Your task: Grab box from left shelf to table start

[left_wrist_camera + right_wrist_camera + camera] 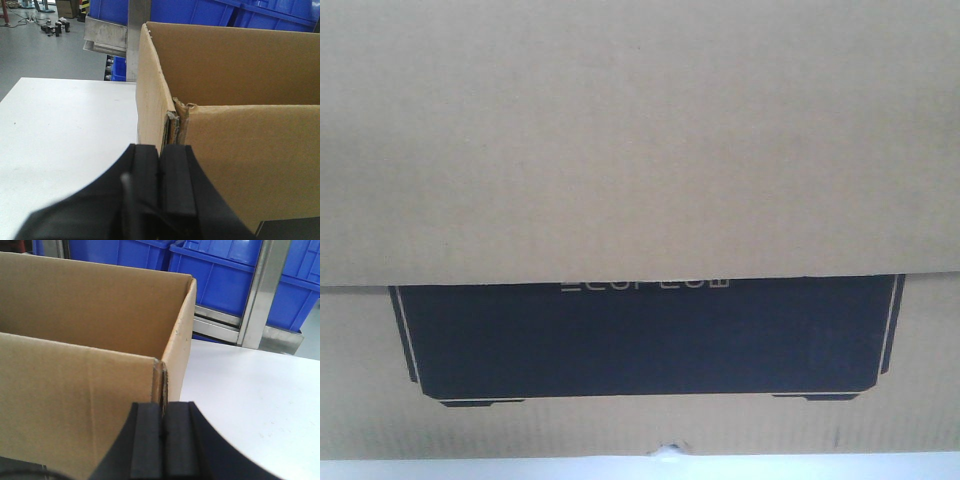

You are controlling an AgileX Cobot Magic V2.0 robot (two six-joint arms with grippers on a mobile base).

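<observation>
Box [640, 150] edges beyond frame

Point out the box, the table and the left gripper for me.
box [240, 150]: left wrist view, near side wall.
table [65, 130]: left wrist view, bare white top.
left gripper [160, 175]: left wrist view, where its pads meet, by the box corner.

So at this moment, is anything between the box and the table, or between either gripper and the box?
Nothing visible. The left gripper and right gripper are each shut on a top corner wall of the box. The white table beside the box looks bare; whether the box rests on it can't be told.
</observation>
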